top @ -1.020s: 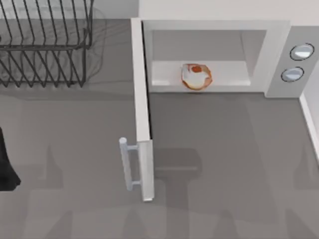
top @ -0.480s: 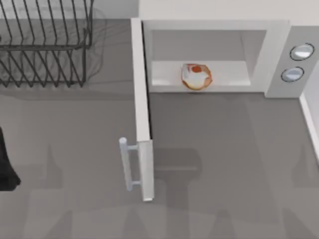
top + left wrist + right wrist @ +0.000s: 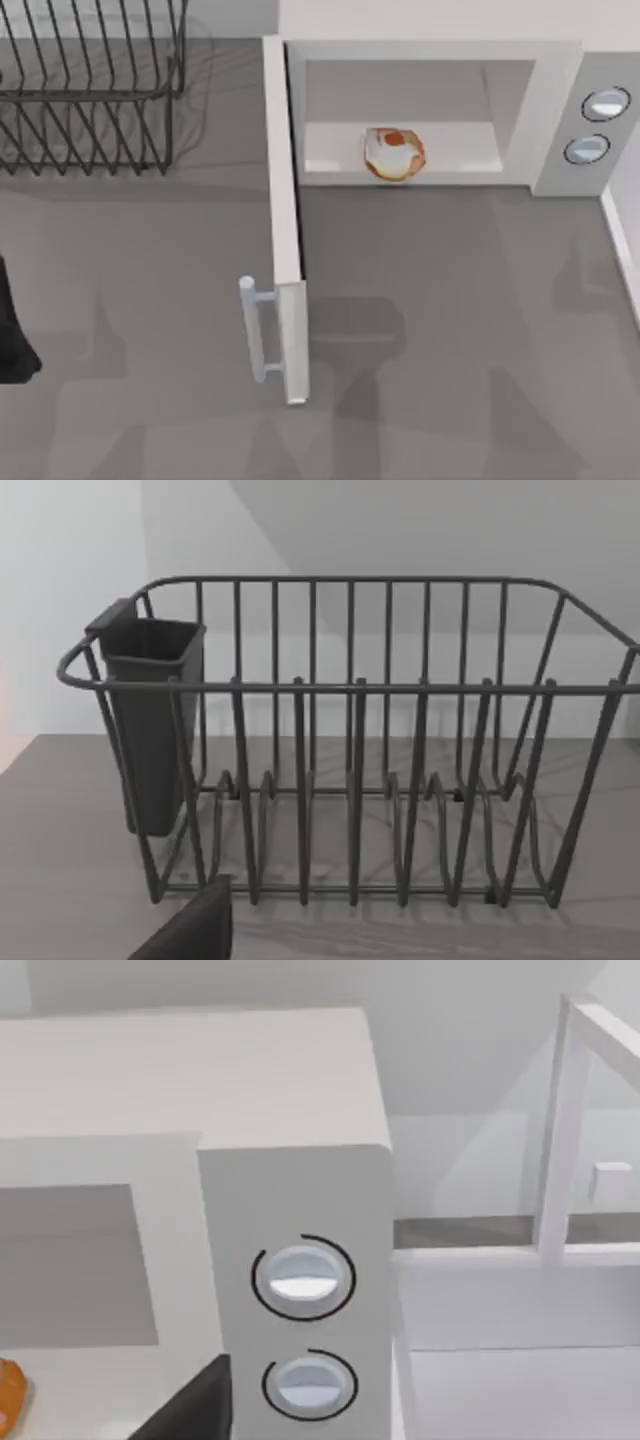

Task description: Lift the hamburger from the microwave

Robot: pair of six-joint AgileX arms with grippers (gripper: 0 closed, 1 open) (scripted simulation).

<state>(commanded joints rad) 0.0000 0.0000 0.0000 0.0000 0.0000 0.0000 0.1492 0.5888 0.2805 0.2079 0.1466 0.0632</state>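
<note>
The white microwave stands at the back right of the table with its door swung wide open toward the front, bar handle on the outside. The hamburger, an orange-tan bun with a whitish face and a red patch, lies on the cavity floor near the opening. Its orange edge shows in the right wrist view beside the two dials. My left arm is parked at the table's left edge. A dark part of the left gripper and of the right gripper shows in each wrist view.
A black wire rack stands at the back left, with a dark cup hung on its end. A white frame rises right of the microwave, and a white ledge runs along the table's right side.
Shadows on the table's lower right have shifted leftward. The hamburger, the door and the left arm have not moved.
</note>
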